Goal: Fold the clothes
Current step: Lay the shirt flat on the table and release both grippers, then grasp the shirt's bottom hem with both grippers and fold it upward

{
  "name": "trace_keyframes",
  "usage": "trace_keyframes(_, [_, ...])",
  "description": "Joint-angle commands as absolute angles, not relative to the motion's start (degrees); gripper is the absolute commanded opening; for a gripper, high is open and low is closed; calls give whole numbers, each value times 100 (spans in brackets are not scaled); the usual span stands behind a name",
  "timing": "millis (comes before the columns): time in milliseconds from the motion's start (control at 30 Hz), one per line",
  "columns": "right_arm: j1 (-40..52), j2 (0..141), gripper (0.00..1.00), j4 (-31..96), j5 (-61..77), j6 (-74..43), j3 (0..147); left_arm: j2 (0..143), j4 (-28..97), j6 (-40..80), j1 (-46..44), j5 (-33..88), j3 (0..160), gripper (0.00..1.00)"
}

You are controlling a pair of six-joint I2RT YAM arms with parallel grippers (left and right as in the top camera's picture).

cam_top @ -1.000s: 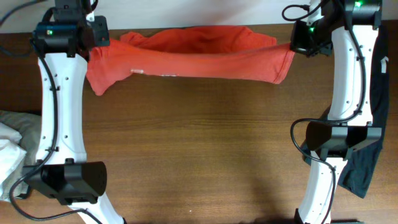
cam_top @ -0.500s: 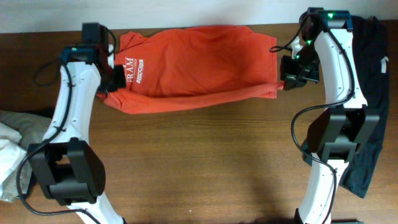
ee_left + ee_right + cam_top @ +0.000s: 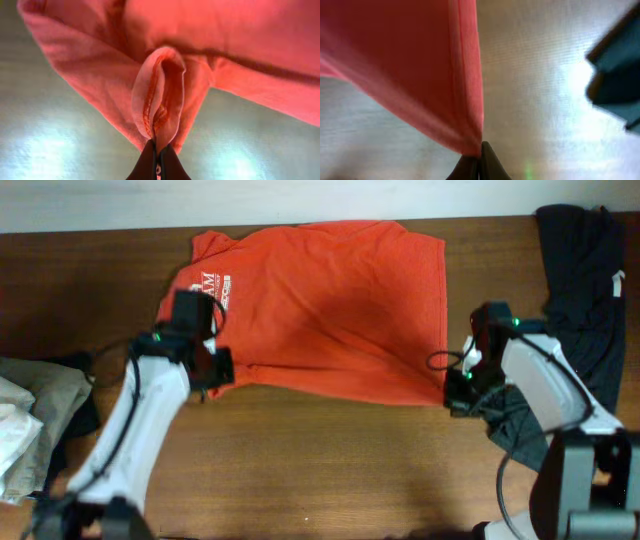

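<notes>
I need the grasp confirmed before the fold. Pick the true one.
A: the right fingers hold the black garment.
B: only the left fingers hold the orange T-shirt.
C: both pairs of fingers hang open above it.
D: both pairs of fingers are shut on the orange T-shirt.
D: in the wrist views the left fingers are shut on a bunched fold of the orange T-shirt, and the right fingers are shut on a corner of its edge.
</notes>
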State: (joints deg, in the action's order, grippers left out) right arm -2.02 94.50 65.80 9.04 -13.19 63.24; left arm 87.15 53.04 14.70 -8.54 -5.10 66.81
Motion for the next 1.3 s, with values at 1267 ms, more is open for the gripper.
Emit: trace_keyframes(1267, [-416,10029,4,5387,266,-3297,7266,7822,3452,3135,-294,-2126,5253,1])
